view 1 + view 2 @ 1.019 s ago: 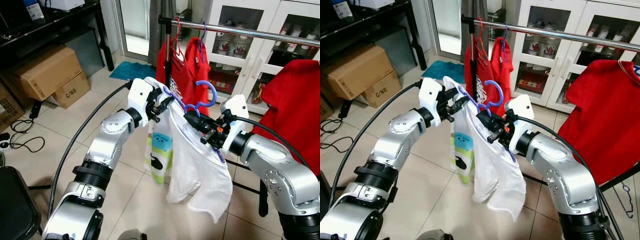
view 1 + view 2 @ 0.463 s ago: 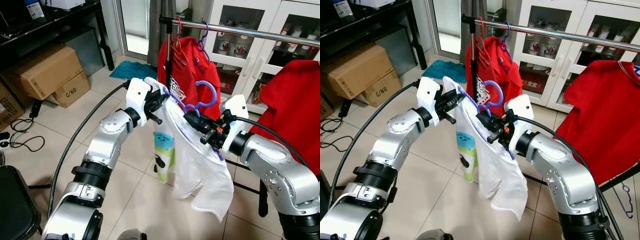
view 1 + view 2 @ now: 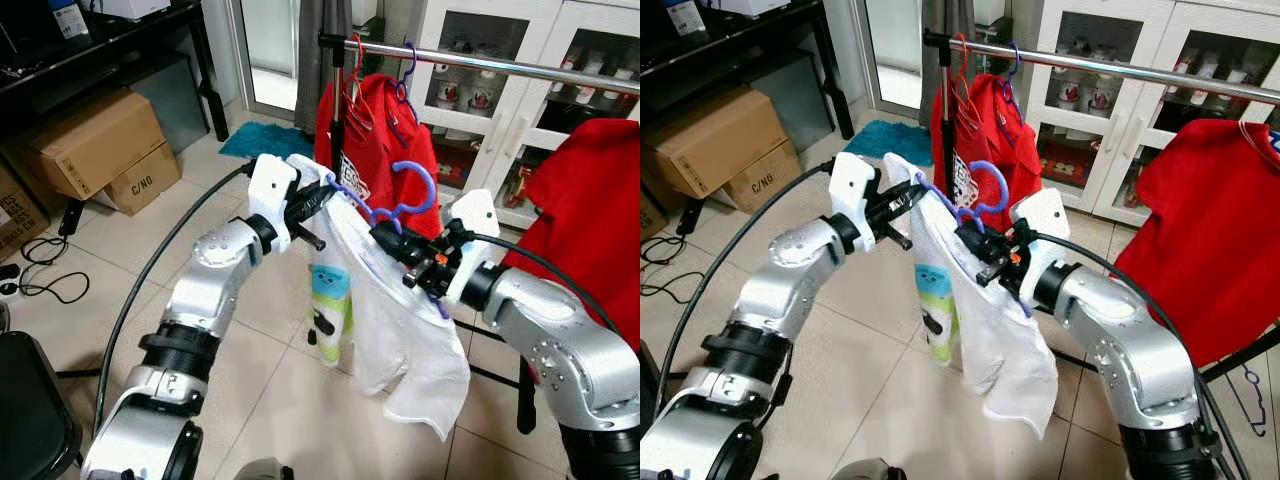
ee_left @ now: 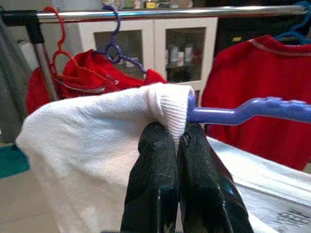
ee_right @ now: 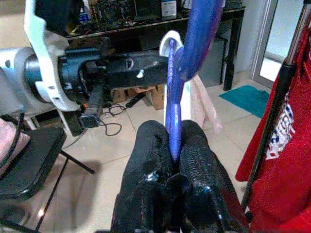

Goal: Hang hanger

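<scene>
Blue hanger [image 3: 400, 200] with white shirt [image 3: 395, 320] draped on it, held in mid-air between both arms, below and in front of the metal rail [image 3: 500, 62]. Its hook [image 3: 418, 185] curls upward and sits nearer the right arm. Right tool [image 3: 385, 238] clamps the hanger's blue bar near the neck; the right wrist view shows the bar pinched between both black fingers [image 5: 197, 160]. Left tool [image 3: 318, 203] is closed on the shirt's collar edge where it wraps the hanger's left end; in the left wrist view the cloth [image 4: 172, 104] is squeezed between the fingers [image 4: 153, 155], the blue arm [image 4: 252, 110] running on past them.

Key relation: hanger's long axis runs roughly left to right between the two tools, tilted, left end higher. The rail lies up and beyond the hook, well apart. Judged: hook must rise and go forward to clear the rail, then drop over it. Right arm is nearer the hook, so it likely leads the lift.

On the rail already: red shirt [image 3: 380, 140] on a red hanger [image 3: 352, 70] and a purple hanger [image 3: 405, 75] near the upright post [image 3: 337, 110]; another red shirt [image 3: 590, 210] further right. The bare rail between them looks like the open slot. White glass-door cabinet [image 3: 500, 130] behind. Cardboard boxes [image 3: 95, 145] on the tiled floor [image 3: 250, 330] at left. Risk, judged: shirt slipping off if the left grip loosens.
</scene>
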Robot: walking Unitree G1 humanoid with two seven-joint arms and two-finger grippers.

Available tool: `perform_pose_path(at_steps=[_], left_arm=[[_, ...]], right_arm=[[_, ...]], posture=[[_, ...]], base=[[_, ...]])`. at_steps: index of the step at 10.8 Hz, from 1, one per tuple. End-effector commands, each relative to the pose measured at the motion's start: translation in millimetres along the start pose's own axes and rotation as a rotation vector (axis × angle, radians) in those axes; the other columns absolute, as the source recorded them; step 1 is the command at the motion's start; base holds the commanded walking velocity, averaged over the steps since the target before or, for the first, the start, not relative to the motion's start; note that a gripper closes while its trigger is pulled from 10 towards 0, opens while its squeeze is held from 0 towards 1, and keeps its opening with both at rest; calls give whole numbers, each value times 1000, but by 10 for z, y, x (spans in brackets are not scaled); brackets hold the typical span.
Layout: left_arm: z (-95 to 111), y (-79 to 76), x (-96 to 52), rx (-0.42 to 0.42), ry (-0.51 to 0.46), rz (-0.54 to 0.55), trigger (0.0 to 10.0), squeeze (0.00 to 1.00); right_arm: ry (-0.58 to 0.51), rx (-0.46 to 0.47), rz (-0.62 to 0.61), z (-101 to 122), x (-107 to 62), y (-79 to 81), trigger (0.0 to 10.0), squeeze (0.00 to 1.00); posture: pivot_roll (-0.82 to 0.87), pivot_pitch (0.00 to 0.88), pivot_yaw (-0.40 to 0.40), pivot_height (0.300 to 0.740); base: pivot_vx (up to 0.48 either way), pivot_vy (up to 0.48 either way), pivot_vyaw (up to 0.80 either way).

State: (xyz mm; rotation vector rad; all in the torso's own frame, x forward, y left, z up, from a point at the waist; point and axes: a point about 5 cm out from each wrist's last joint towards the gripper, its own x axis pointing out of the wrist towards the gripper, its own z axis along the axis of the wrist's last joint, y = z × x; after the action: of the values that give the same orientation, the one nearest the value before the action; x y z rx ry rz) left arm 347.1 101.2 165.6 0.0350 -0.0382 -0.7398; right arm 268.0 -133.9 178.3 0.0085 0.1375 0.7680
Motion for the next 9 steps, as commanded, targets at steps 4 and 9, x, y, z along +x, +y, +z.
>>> perform_pose_path(at_steps=[4,9], left_arm=[[263,83,-253,-28,-119,-124,0,0],[517,371,-606,-61,-133,-194,0,0]], right_arm=[[83,-101,-74,-52,-133,-194,0,0],[175,-177,-116,-93,-433,-441,0,0]], posture=[[16,0,55,740],[15,0,54,740]], base=[[0,0,0],[0,0,0]])
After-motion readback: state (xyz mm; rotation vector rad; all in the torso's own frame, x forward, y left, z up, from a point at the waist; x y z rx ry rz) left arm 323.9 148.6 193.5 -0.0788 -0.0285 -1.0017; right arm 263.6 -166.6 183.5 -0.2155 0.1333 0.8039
